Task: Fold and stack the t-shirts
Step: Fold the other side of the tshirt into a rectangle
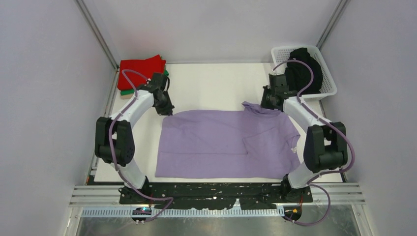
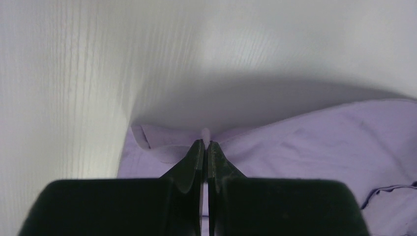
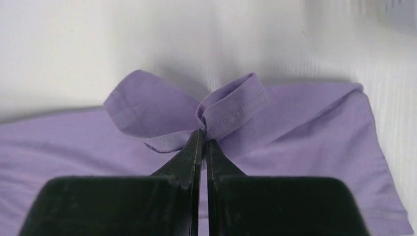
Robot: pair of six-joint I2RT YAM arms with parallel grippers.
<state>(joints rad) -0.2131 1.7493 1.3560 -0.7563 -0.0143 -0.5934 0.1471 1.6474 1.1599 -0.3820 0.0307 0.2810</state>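
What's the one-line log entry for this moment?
left gripper: shut on lavender t-shirt far edge; right gripper: shut on its sleeve; rest flat on table

White lattice basket sitting at far right corner of desk, just beside right wall. Metal rails running along desk's near edge.

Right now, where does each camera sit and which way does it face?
Top: above and behind the arms, looking down at the table; both arms, left gripper and right gripper show.
Left wrist: on the left arm, looking along its shut fingers at a corner of the tee.
Right wrist: on the right arm, looking along its shut fingers at a pinched tee fold.
All share the tee.
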